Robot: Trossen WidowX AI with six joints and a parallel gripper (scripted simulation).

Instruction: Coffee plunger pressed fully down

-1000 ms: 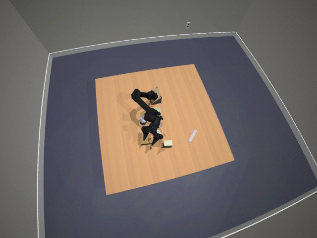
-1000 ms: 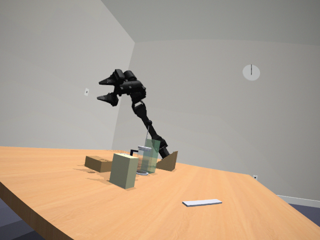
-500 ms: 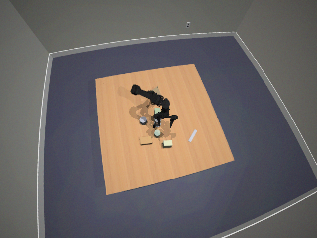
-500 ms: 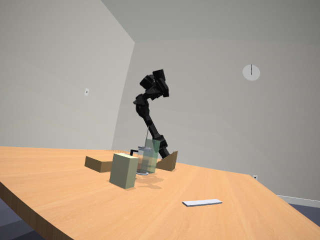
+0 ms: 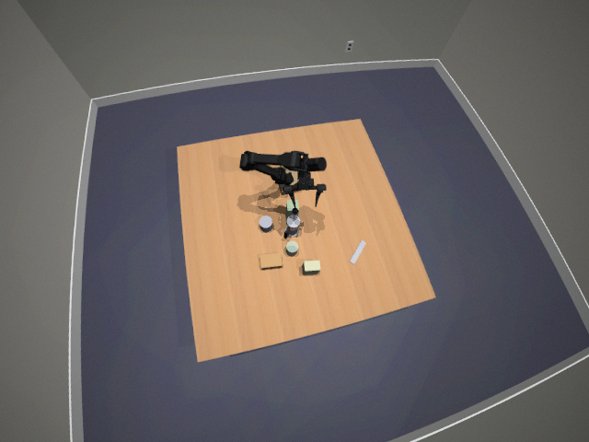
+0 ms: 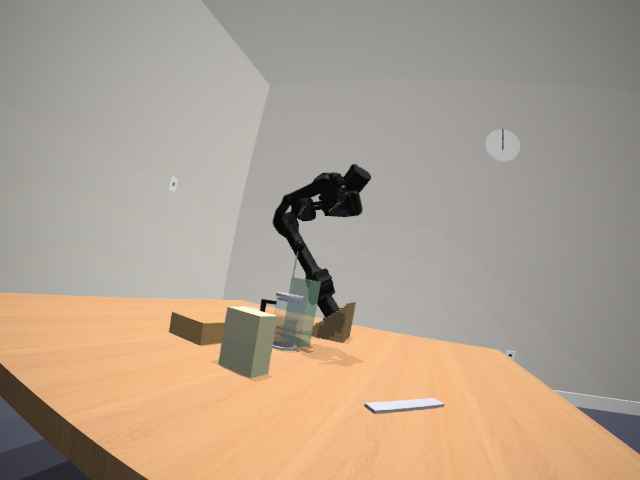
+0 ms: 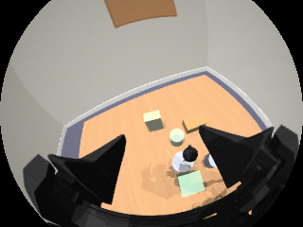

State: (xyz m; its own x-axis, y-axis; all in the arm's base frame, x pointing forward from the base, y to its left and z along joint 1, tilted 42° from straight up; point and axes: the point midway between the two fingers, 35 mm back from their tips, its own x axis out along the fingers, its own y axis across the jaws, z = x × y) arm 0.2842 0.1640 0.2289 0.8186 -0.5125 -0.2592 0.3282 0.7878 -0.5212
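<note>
A grey-walled room with a dark blue floor surrounds a square wooden counter [image 5: 228,304] [image 6: 330,413] [image 7: 114,123], whose far edge, in the top view, lies nearest the arm. The black arm [image 5: 271,158] [image 6: 311,263] folds back near that edge, probably to keep its bulk off the glass while it lines up. Its claw [image 5: 305,202] [image 7: 163,134] stands wide with nothing between the fingers, perhaps because it is only being positioned.

The coffee press [image 5: 293,224] [image 6: 285,322] [image 7: 180,162] stands upright between the counter's left and right edges, a green block [image 5: 292,205] [image 6: 308,310] [image 7: 191,183] just beside it on the arm's side. That closeness leaves little room for a sideways slip. The plunger's black knob [image 5: 294,210] [image 6: 299,245] [image 7: 190,153] sits high on its thin rod, so the pressing is still to do; a straight push from above should suit it best, since an off-centre one could tip the press. Smallest, the pale flat bar [image 5: 357,251] [image 6: 404,405] lies toward the right edge, out of the way.
</note>
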